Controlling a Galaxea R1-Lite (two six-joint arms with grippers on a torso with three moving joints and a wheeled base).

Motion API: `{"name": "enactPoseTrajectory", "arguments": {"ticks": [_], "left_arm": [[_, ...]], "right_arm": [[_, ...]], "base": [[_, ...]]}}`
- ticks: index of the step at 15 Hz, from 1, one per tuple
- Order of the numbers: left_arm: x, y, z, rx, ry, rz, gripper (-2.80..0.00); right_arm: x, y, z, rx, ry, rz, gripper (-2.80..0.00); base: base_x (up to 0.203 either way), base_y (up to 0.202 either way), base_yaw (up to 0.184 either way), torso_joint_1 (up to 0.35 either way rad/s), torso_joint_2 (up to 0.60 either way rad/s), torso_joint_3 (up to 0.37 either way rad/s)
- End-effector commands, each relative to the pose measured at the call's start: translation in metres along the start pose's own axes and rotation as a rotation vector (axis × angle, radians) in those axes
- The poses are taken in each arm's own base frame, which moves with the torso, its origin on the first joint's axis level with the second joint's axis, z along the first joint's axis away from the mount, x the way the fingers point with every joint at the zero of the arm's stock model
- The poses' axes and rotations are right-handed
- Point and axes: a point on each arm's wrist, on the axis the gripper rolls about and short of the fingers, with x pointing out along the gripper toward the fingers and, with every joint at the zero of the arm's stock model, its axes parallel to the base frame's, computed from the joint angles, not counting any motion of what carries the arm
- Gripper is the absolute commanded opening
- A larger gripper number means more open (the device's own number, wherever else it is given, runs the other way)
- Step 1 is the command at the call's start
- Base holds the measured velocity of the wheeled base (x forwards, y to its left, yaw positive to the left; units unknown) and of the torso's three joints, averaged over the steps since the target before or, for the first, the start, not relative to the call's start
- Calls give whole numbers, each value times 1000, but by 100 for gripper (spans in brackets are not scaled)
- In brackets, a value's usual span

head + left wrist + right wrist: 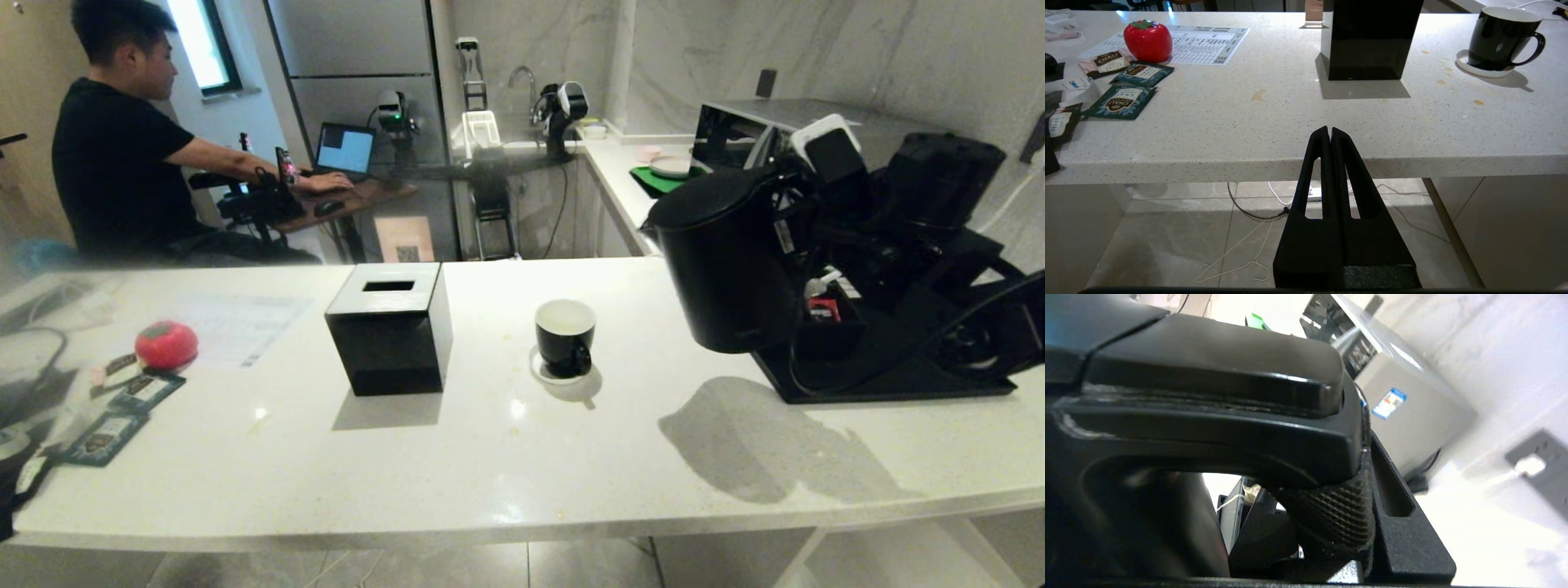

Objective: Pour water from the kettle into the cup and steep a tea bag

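Observation:
The matte black kettle (727, 269) hangs just above the counter to the right of the cup, nearly upright, with its spout toward the cup. My right gripper (1347, 490) is shut on the kettle's handle (1216, 400), which fills the right wrist view. The glossy black cup (565, 336) with its white inside stands on a white coaster mid-counter; in the left wrist view the cup (1502, 38) is at the far right. Through the handle loop a pale tea bag (1251, 493) with a white string shows in a black holder. My left gripper (1330, 130) is shut, parked at the counter's front edge.
A black tissue box (390, 327) stands left of the cup. Teal sachets (1122, 102) and a red tomato-shaped object (166, 343) lie at the far left. A black tray (898, 384) holds the kettle base at the right. A person (114, 155) sits behind the counter.

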Motion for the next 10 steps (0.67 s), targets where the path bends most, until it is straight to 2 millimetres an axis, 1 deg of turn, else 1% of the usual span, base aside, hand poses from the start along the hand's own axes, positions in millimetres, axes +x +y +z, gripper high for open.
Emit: {"name": "enactPoseTrajectory", "arguments": {"ticks": [1,3,7,10], "left_arm": [[0,0,0,0,0,0,-280],[0,0,0,0,0,0,-280],[0,0,0,0,0,0,-280],[0,0,0,0,0,0,-280]], "right_arm": [[-4,-12,-2,34,3,-30,-280],[-2,-22,-4,73,7,-62,-280],[4,-44,-14,150,28,-129,-280],[8,-62,-26,175,53,-187,-280]], "base": [[0,0,0,0,0,0],[0,0,0,0,0,0],[0,0,0,0,0,0],[0,0,0,0,0,0]]}}
